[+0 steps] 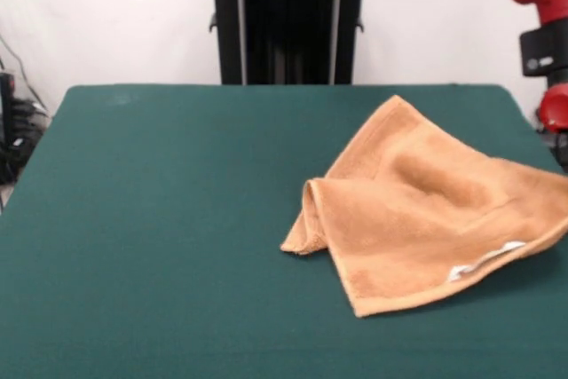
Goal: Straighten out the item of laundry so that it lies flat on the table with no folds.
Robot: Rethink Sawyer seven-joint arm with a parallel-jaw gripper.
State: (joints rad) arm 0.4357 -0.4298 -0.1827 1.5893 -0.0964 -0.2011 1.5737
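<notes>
The towel (426, 219) lies on the green surface (160, 219) toward four o'clock from the surface's middle, in the right half of the front view. It is not flat. One corner points toward twelve o'clock, near the far edge of the surface. At the towel's nine o'clock side the cloth is turned over on itself in a rounded fold (308, 219), and what lies beneath that fold is hidden. A second corner points toward six o'clock, nearest the camera. A shallow crease runs across the middle of the cloth, with a soft shadowed hollow beside it.

The towel's three o'clock side runs out past the picture's right edge, so its full outline there is cut off and that end cannot be judged. Along the near edge, toward five o'clock, a thin white strip (484, 262) shows; it reads as a tag or a pale edging, too small to tell which.

The red and black arm (537, 6) shows only as a few segments at the upper right corner, at about two o'clock, reaching down the right edge almost to the towel; the rest of it leaves the picture. The tool does not show at all, so I cannot tell whether it is spread or closed. The black pedestal (288, 28) stands at twelve o'clock behind the surface's far edge, its top cropped by the frame.
</notes>
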